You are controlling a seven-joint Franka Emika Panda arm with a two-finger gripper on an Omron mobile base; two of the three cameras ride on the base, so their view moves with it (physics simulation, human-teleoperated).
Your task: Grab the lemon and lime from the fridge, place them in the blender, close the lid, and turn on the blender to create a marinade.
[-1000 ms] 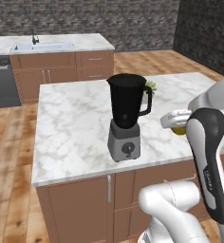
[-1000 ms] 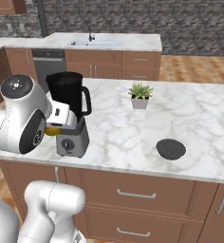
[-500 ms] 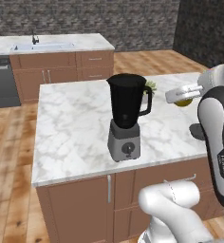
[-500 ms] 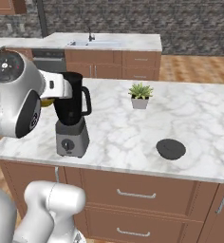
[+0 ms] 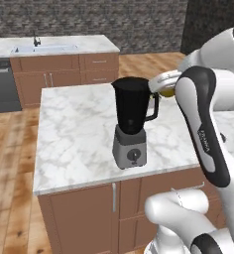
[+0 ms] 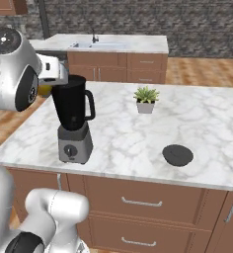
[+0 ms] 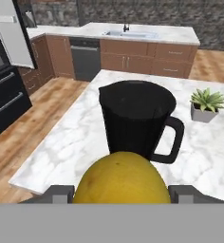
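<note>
Lemon (image 7: 121,178): clamped in the tool (image 7: 121,192), carried high, just short of the blender (image 7: 135,118).
Blender: jar mouth uncovered to take fruit, near the counter (image 6: 138,143) corner.
Lid (image 6: 177,154): parked aside, well apart.
Potted plant (image 6: 146,99): clear of the approach.

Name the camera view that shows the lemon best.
Hand view: the orange-yellow round lemon looms large in front of the black blender jar. Left base view gives a sliver behind the arm; right base view a small patch.
</note>
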